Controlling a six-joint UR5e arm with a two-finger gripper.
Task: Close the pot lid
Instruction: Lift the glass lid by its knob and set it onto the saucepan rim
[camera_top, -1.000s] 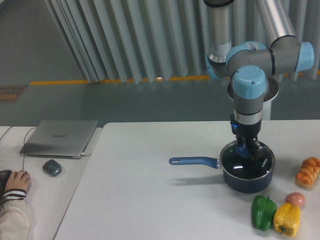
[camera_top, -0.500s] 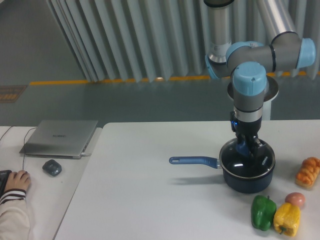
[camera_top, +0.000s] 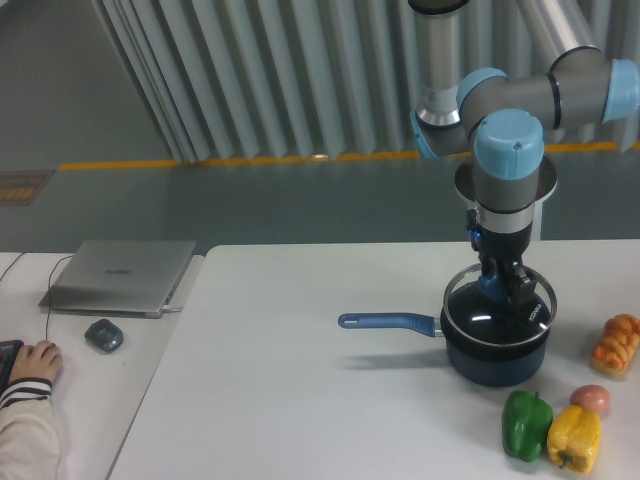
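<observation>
Nearest the camera, in front of the pot (camera_top: 495, 352), a green bell pepper (camera_top: 526, 424) stands beside a yellow bell pepper (camera_top: 573, 438), with a reddish round fruit (camera_top: 591, 398) just behind the yellow one. An orange bread-like piece (camera_top: 615, 343) lies to the pot's right.

The pot sits on the white table (camera_top: 300, 380), toward its right end. What is inside the pot cannot be told; the interior reads dark under the glass. Its long blue handle runs nearly level along the table and points left, away from the peppers.

The pot lid (camera_top: 497, 306) is held slightly above the pot's rim, tilted a little, centred over the pot. The gripper (camera_top: 497, 286) comes straight down from above, fingers closed in on the blue knob at the lid's centre.

Compared with half a second ago, the lid has lifted off the rim and shifted slightly right, and the arm's wrist has moved the same way.

Far left of the pot, a closed laptop (camera_top: 120, 275), a mouse (camera_top: 104, 334) and a person's hand (camera_top: 32, 362) are on a neighbouring desk.
</observation>
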